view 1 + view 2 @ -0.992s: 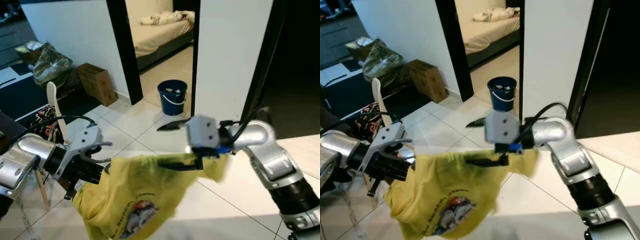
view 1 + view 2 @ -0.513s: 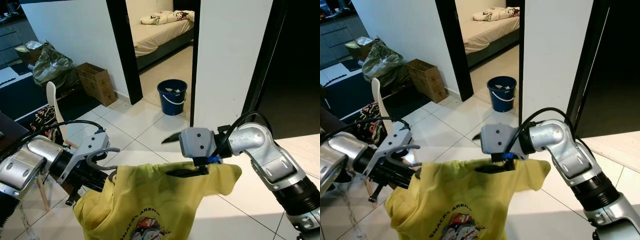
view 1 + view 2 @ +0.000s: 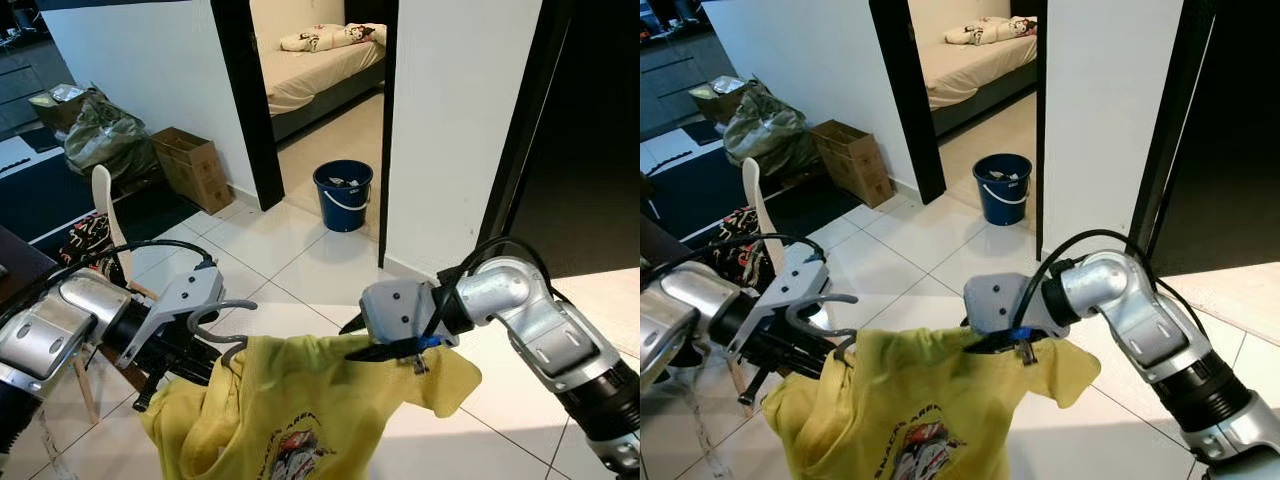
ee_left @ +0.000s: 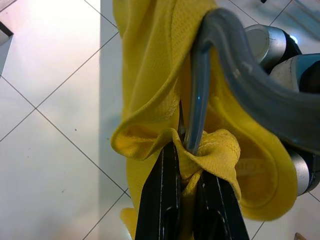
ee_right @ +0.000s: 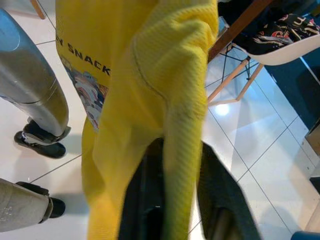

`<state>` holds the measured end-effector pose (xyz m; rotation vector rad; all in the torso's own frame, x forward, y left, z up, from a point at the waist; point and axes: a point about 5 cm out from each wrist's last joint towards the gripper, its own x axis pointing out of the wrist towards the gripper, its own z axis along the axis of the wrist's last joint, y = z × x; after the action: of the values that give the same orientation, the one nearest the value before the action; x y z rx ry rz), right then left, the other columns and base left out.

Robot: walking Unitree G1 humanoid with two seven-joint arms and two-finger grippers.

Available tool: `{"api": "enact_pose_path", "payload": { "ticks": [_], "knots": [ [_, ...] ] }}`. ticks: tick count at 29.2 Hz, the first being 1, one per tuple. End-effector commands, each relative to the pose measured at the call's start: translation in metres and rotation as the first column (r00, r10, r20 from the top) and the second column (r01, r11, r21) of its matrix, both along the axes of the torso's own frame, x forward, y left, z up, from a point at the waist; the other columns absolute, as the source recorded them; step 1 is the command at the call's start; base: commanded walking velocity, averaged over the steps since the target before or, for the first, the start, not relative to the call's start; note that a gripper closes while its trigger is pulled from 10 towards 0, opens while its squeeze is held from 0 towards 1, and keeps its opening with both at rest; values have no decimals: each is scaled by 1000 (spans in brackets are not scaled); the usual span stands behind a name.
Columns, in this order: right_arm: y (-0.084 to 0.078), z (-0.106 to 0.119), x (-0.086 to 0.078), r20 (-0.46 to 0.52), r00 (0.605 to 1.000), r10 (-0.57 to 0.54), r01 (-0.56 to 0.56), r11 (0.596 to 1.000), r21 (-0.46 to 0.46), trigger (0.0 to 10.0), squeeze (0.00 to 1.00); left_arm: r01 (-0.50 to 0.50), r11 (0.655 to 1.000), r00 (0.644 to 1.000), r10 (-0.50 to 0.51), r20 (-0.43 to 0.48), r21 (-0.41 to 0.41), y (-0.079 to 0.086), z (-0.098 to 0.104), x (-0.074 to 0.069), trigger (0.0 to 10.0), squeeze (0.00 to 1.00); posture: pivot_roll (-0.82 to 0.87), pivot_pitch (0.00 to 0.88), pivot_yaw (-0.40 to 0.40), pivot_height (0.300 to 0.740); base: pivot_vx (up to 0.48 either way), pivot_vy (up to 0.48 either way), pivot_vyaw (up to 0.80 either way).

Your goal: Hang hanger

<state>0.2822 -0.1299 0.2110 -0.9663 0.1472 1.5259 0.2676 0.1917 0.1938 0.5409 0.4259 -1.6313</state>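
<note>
Two claws pinching yellow shirt, hanger mostly hidden, hook exposed

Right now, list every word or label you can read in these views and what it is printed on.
"SNACK": on the yellow T-shirt, beside its cartoon print, in the right wrist view; letters after it are cut off.
Curved lettering above the print in the eye views: too blurred to read.
Cardboard box: no legible text.

Grey hanger w/ yellow shirt draped, held mid-air
</note>
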Motion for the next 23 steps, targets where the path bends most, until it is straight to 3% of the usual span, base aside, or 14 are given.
{"api": "enact_pose_path", "payload": {
  "ticks": [1,13,18,19,23],
  "knots": [
    [1,-4,-1,2,1000,-4,4,1000,-22,0,0,60,998,998,-60,20,-11,-7,6,-2,10000,0,-51,0,120,740,0,0,0],
    [5,-2,-2,12,1000,-1,0,1000,31,0,0,70,997,997,-70,14,-35,-10,6,-3,10000,0,-52,0,128,740,0,0,0],
    [5,1,-1,16,1000,-2,1,998,60,0,0,35,996,999,-34,6,-81,-9,7,-1,10000,0,-50,0,124,740,0,0,0],
    [4,2,-1,17,1000,-3,2,998,64,0,0,17,994,1000,-18,-10,-103,-9,9,0,10000,1000,-49,0,123,740,0,0,0],
    [1,6,1,24,1000,-10,9,997,72,0,0,-13,989,999,8,-34,-146,-3,16,1,10000,1000,-47,0,120,740,0,0,0]
  ]
}}
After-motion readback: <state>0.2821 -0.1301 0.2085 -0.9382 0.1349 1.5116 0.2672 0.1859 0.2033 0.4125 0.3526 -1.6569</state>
